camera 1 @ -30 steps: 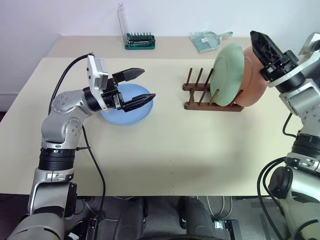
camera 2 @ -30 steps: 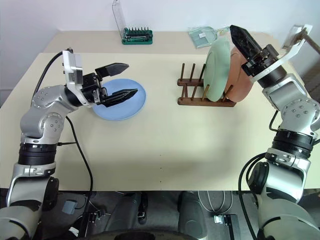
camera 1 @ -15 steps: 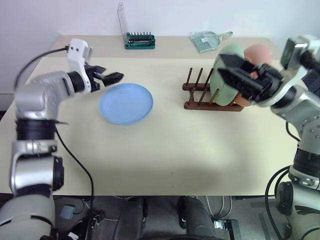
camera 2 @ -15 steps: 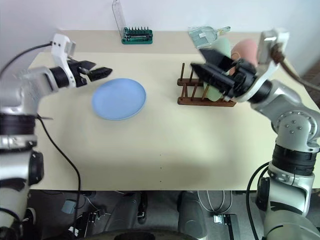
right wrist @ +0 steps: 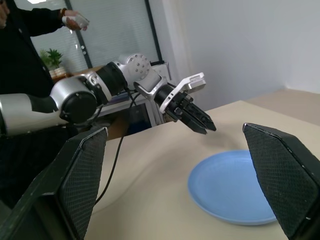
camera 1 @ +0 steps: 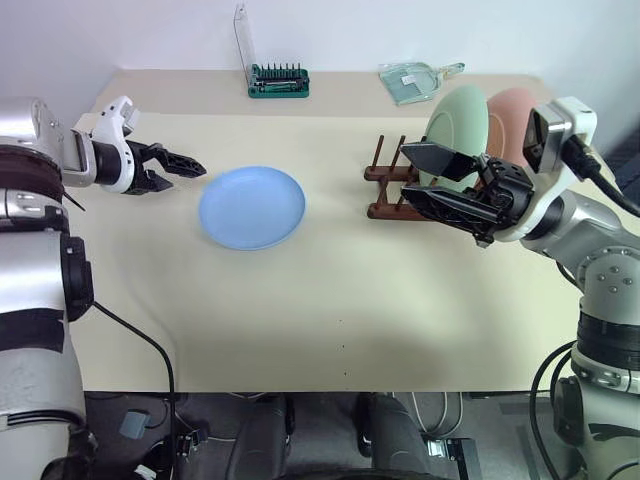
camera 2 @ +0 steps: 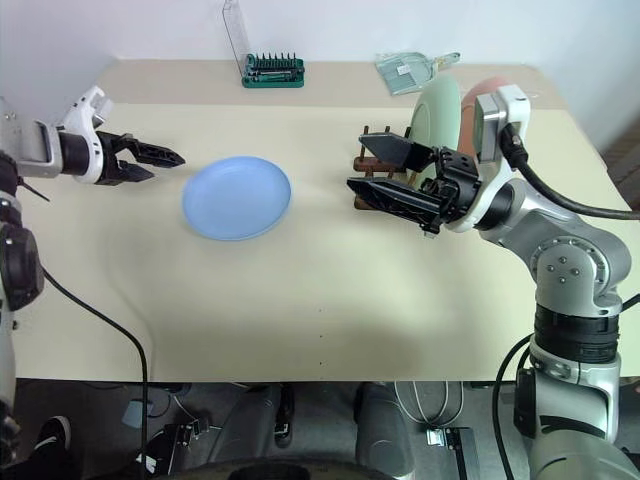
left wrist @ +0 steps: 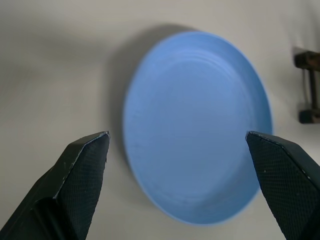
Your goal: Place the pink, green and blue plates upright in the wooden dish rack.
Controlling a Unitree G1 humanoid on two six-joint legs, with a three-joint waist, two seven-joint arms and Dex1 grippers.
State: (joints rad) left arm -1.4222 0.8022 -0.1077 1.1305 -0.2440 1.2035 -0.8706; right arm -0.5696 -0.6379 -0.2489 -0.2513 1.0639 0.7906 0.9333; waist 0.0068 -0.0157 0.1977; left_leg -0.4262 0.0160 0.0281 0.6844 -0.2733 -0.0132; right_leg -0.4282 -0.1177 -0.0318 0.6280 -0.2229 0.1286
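Two down: the green plate point(camera 1: 455, 122) and pink plate point(camera 1: 513, 110) stand upright in the wooden dish rack point(camera 1: 392, 188). The blue plate point(camera 1: 251, 207) lies flat on the worktop point(camera 1: 300, 310), mid-left, between the spread, empty left hand point(camera 1: 178, 166) and right hand point(camera 1: 428, 180).

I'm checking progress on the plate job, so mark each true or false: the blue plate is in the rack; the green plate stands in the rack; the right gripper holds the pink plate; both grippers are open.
1. The blue plate is in the rack. False: it lies flat on the table.
2. The green plate stands upright in the rack. True.
3. The right gripper holds the pink plate. False: it is empty; that plate stands behind the green one.
4. Both grippers are open. True: the left gripper is open too.
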